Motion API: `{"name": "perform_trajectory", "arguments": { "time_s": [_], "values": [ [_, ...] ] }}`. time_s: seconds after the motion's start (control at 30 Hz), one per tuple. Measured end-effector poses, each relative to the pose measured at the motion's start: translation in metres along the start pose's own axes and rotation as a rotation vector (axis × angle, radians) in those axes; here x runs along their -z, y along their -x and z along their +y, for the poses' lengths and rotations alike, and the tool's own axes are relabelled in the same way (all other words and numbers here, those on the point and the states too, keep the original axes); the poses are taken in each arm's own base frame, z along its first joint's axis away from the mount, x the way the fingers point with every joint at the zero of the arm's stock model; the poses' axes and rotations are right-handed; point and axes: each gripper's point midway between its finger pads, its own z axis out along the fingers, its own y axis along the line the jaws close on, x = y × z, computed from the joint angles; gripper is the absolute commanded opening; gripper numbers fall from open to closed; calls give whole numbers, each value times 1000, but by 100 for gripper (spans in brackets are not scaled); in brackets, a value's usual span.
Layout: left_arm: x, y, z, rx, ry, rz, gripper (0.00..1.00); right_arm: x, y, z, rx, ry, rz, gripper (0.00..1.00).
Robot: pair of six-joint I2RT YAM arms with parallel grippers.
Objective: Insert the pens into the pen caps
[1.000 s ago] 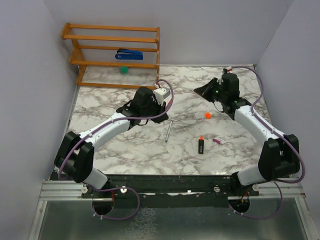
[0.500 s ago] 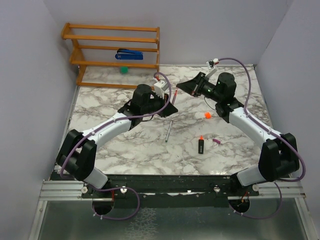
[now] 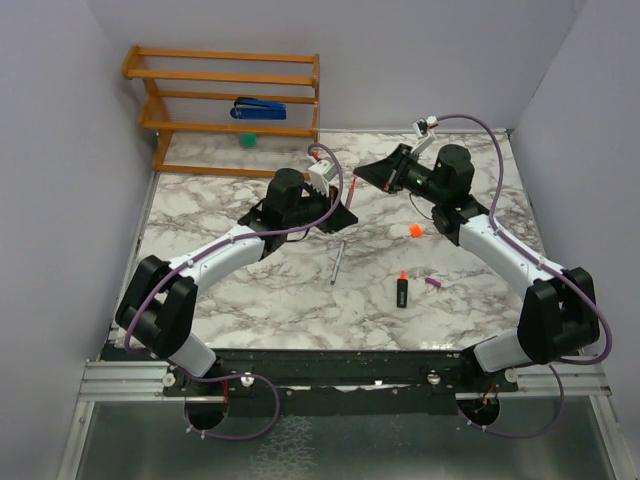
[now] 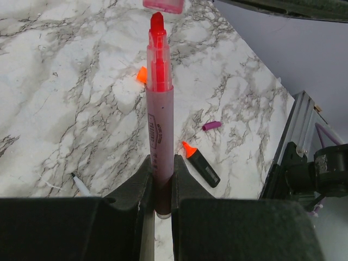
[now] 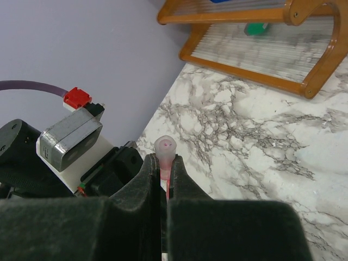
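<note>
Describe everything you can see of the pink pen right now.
The pink pen is a slim, translucent pink plastic barrel with small print, a clear stepped neck and a bare red-orange tip. Uncapped, it stands lengthwise out of the shut left gripper, clamped near its rear end, off the table. Its tip sits just short of the pink cap.

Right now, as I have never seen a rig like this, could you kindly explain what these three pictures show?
Two robot arms are bolted at the near edge of a marble table. The wide picture is from a camera above and behind them; the other two are from cameras on each wrist. The left claw grips a pink pen; the right claw holds a pale pink cap just beyond its tip. On the table lie a silver-grey pen, a black marker, an orange cap and a magenta cap.
</note>
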Motion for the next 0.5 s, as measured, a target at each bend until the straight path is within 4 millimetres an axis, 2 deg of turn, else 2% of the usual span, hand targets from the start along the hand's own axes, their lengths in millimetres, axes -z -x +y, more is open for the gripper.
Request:
{"name": "perform_trajectory", "arguments": {
  "time_s": [0.5],
  "values": [
    [0, -2, 3, -9, 8, 6, 0, -5, -5, 4, 85, -10, 21, 0]
  ]
}}
